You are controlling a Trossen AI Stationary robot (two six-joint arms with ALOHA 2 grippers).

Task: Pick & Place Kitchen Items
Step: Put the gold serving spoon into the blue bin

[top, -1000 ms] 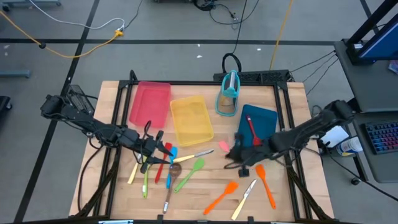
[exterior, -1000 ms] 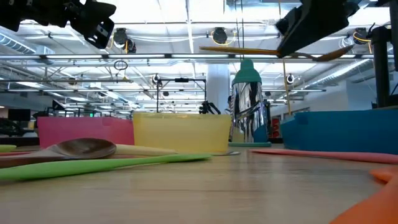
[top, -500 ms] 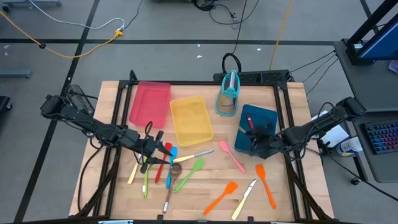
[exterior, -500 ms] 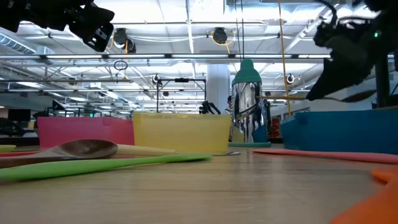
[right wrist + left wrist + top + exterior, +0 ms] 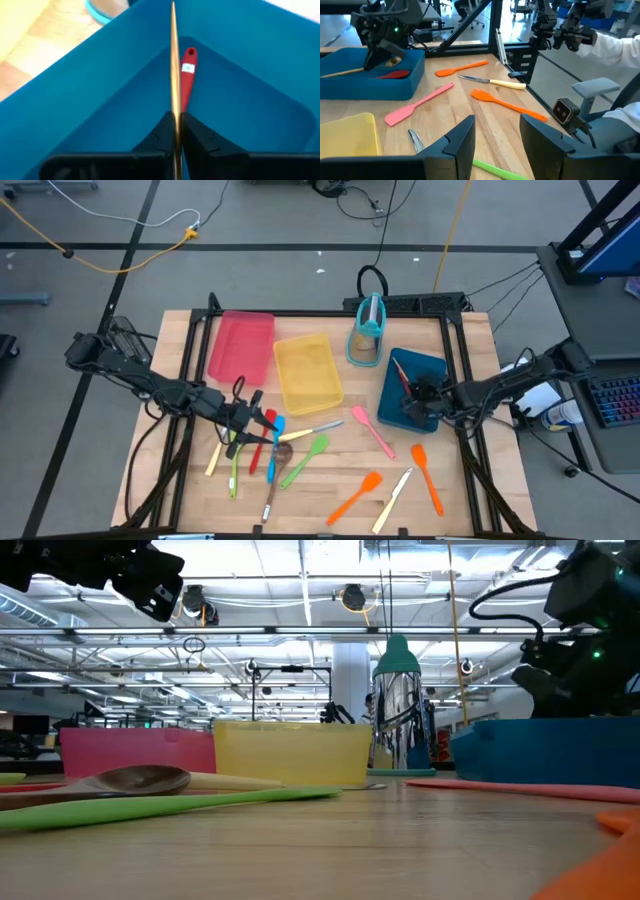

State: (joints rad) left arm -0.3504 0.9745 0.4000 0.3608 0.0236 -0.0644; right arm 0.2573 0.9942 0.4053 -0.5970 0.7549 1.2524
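Right gripper (image 5: 176, 131) clamped on a thin wooden utensil (image 5: 173, 65), now down inside the blue tray (image 5: 260, 75); a second ago it was still over the table in front of the tray.

Carry leg looks done, release is next, I'd say. Handle runs straight ahead from the jaws over a red spatula (image 5: 187, 80) already lying in the tray; I can't tell if they touch. Tray walls rise close on both sides of the fingers, so the clean exit is straight up. Beyond the tray toward table centre: pink spatula (image 5: 372, 430), orange spatulas (image 5: 427, 476), knife (image 5: 393, 500), all well apart from the gripper. Left gripper (image 5: 496, 131) unchanged, jaws part open and empty, hovering over the far cluster of utensils (image 5: 262, 448).
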